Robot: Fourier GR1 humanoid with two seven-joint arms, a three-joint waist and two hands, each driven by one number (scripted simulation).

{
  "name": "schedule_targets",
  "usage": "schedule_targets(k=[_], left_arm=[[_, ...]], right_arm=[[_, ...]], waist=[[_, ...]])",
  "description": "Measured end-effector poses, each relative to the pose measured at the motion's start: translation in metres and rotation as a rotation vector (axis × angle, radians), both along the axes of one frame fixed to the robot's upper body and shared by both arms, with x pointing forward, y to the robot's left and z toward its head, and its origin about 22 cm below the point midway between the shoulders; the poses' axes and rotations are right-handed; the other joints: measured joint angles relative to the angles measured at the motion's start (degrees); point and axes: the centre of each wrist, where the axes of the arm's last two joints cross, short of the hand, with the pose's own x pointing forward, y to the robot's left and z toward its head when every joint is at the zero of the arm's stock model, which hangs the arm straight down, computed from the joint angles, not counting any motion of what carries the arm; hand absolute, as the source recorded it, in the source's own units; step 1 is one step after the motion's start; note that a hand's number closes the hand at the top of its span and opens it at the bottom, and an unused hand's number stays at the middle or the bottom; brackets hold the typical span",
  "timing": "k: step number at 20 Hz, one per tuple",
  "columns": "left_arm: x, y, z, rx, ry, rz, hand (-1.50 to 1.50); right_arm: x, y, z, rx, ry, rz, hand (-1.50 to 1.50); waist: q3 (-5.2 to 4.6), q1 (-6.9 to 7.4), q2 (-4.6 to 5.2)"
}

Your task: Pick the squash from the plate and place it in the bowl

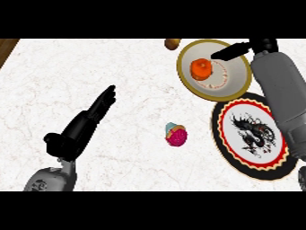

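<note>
Reaching far across the surface (82,81), the right hand (231,51) hovers over the gold-rimmed vessel (185,76) near the back edge, its dark fingers (223,54) stretched out straight and holding nothing, their tips just beside the orange squash (202,68). That posture reads as a release, since the squash lies untouched on the pale floor of that vessel. Nearer the robot sits a second round vessel, black-rimmed with a red scalloped border and a dark dragon figure (253,134); nothing lies in it, so it is probably the plate the squash was taken from. The right forearm covers part of its far edge. The left hand (82,123) rests at the lower left, fingers straight and relaxed, well apart from both vessels. A small pink and multicoloured item (176,134) lies between the hands, and a brown object (172,43) shows just behind the gold rim.
</note>
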Motion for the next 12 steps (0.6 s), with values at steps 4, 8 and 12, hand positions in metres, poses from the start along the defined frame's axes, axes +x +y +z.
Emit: schedule_targets(k=[4,8,12], left_arm=[[0.001,0.009,-0.003,0.002,0.0,0.005,0.0],[0.004,0.003,-0.003,-0.004,0.002,0.012,0.0],[0.002,0.003,-0.001,0.002,-0.004,0.01,0.0]], right_arm=[[-0.002,-0.036,0.006,0.129,-0.007,-0.073,-1.5],[-0.013,-0.085,0.002,0.218,-0.023,-0.142,-1.5],[-0.033,-0.139,-0.001,0.281,-0.061,-0.194,-1.5]], waist=[[0.0,-0.12,0.07],[0.03,-0.46,0.11],[0.06,-0.27,0.13]])
